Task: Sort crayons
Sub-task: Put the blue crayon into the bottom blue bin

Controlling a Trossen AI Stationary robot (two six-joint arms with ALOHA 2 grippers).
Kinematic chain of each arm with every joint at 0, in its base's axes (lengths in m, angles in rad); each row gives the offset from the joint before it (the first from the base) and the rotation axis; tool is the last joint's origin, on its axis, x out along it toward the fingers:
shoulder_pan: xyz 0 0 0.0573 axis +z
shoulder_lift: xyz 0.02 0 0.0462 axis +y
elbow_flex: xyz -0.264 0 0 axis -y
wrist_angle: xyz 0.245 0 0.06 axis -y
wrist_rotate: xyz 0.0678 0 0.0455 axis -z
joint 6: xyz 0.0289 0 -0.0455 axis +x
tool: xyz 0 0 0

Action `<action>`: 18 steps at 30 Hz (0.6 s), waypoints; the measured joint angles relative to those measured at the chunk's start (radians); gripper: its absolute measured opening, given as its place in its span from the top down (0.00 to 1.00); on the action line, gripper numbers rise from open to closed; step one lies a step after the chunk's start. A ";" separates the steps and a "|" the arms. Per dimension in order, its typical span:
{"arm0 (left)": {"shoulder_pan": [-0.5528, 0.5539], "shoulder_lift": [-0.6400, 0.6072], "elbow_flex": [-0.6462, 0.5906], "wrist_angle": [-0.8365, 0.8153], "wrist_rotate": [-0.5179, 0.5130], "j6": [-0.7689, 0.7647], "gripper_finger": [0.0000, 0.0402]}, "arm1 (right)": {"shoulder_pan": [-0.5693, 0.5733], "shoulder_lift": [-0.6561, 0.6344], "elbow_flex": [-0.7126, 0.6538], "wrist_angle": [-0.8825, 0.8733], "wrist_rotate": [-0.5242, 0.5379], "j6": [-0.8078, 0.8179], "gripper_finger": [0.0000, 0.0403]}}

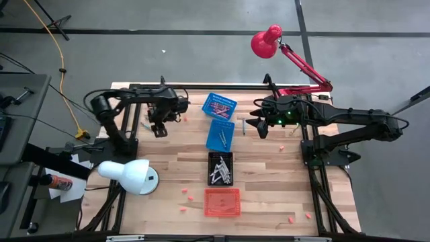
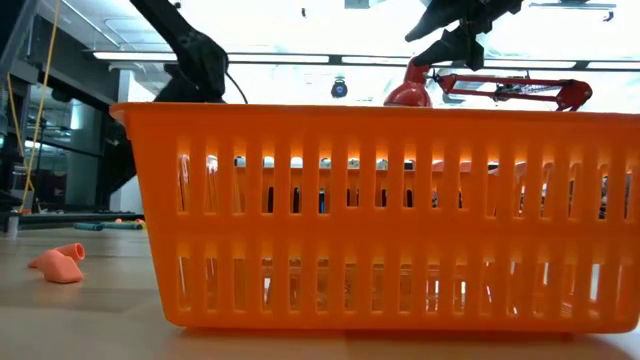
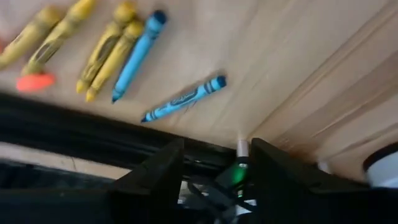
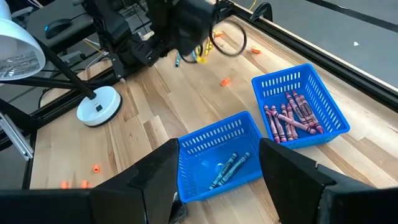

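Left gripper [image 1: 159, 129] sits at the far left of the table [image 1: 269, 181], pointing down over a loose bunch of crayons; in its wrist view the fingers [image 3: 155, 174] stand apart with nothing between them, touching no crayon. Below it on the wood lie four yellow crayons [image 3: 106, 46] side by side, two blue crayons [image 3: 184, 99] just beside them, and a small orange bit [image 3: 35, 82] near the yellow ones. Right gripper [image 1: 259, 126] hangs above the table right of the basket row, fingers [image 4: 155, 177] spread wide, empty, touching nothing. Baskets run down the table middle: far blue basket [image 1: 220, 105] with pink/red crayons [image 4: 289, 118], next blue basket [image 1: 220, 135] with dark blue crayons [image 4: 229, 168], black basket [image 1: 220, 168] with grey crayons [image 1: 220, 176], orange basket [image 1: 222, 202] nearest, its contents not readable. Small pink bits [image 1: 187, 195] scattered on the near part of the table. White lamp [image 1: 127, 175] near left, red lamp [image 1: 267, 42] far right.
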 joint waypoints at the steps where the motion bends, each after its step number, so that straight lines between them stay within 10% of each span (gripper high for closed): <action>1: -0.006 0.021 0.000 0.003 -0.001 0.032 0.56 | 0.000 0.000 0.000 0.000 0.000 0.001 0.46; 18: -0.087 0.068 -0.187 0.299 -0.169 0.318 0.56 | 0.000 0.000 0.000 -0.002 0.051 0.010 0.46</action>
